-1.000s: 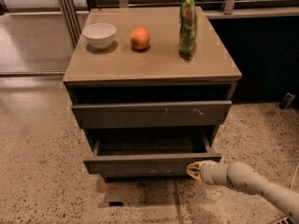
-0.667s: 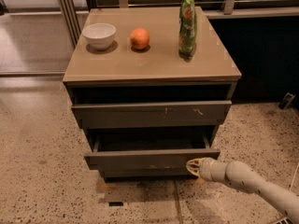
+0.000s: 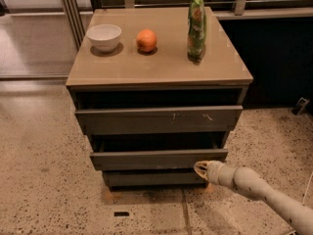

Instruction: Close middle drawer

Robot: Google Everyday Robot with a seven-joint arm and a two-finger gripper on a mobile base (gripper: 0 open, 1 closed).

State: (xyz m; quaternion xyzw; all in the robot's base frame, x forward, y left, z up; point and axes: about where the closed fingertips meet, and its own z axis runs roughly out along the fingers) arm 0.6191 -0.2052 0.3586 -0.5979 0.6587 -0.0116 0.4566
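Note:
The middle drawer (image 3: 156, 159) has a plain dark grey-brown front and stands out a little from the cabinet, with a dark gap above it. My gripper (image 3: 201, 169) is at the lower right of that front panel, touching or almost touching it, on the end of the pale arm that comes in from the lower right.
The drawer front above (image 3: 159, 119) has small white scratch marks and also stands out slightly. A slimmer bottom drawer front (image 3: 154, 178) sits below. On the cabinet top (image 3: 161, 67) are a white bowl (image 3: 103, 36), an orange (image 3: 146, 40) and a green bag (image 3: 196, 24). Speckled floor surrounds the cabinet.
The middle drawer has slid back into the cabinet, and less of its interior shows. My gripper has moved in with it, staying at the front panel's lower right.

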